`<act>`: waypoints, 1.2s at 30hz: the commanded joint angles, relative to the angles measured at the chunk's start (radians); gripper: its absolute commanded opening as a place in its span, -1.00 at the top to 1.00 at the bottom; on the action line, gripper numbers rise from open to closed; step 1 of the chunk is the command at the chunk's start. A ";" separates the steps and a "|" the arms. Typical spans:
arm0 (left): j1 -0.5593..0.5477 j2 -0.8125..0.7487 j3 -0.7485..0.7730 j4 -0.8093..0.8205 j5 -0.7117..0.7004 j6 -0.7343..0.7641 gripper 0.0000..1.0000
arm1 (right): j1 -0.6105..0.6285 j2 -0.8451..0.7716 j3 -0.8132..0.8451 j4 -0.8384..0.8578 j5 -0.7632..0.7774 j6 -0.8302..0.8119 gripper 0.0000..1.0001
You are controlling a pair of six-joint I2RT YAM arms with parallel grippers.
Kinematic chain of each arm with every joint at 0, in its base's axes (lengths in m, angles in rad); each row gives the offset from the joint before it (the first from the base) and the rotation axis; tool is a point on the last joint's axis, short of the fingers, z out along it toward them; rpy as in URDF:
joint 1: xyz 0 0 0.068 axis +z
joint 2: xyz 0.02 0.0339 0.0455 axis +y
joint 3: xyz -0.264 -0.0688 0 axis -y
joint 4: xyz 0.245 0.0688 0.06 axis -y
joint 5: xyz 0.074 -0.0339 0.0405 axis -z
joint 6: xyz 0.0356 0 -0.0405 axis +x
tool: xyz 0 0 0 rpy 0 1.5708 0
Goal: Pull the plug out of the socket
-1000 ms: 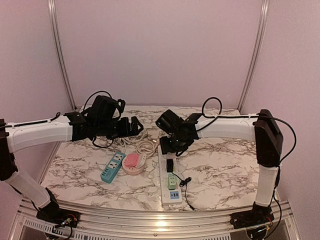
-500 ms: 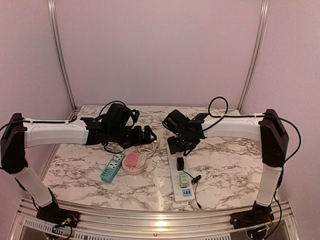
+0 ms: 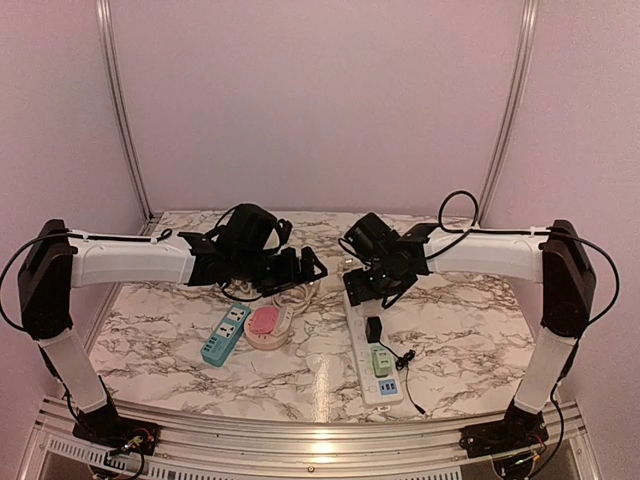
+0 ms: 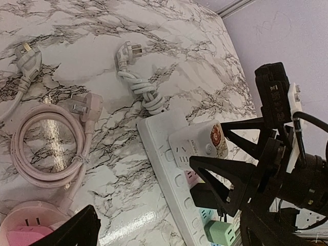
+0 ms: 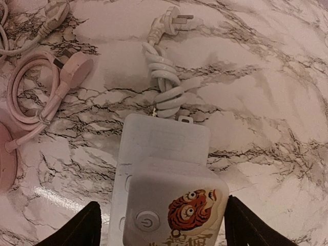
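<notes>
Plug (image 5: 174,205) with the tiger face sits in the white power strip (image 5: 164,138), between the right gripper's (image 5: 163,218) spread, empty jaws. Grasp stage, I judge: next clench, then pull straight out. Left gripper (image 3: 303,264) hangs released nearby.

Soft, even, pink-tinted light; faint shadows; glare patches on the marble tabletop (image 4: 133,225).
</notes>
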 commanded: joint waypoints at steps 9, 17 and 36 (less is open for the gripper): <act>0.001 0.077 0.061 0.086 0.060 -0.053 -0.83 | -0.047 -0.017 0.039 -0.010 -0.049 0.002 -0.49; 0.018 0.204 0.151 0.156 0.133 -0.138 -0.11 | -0.041 -0.023 0.008 0.004 -0.081 0.009 -0.33; 0.031 0.485 0.347 0.225 0.218 -0.247 0.94 | -0.008 0.030 0.006 -0.017 -0.086 0.013 -0.27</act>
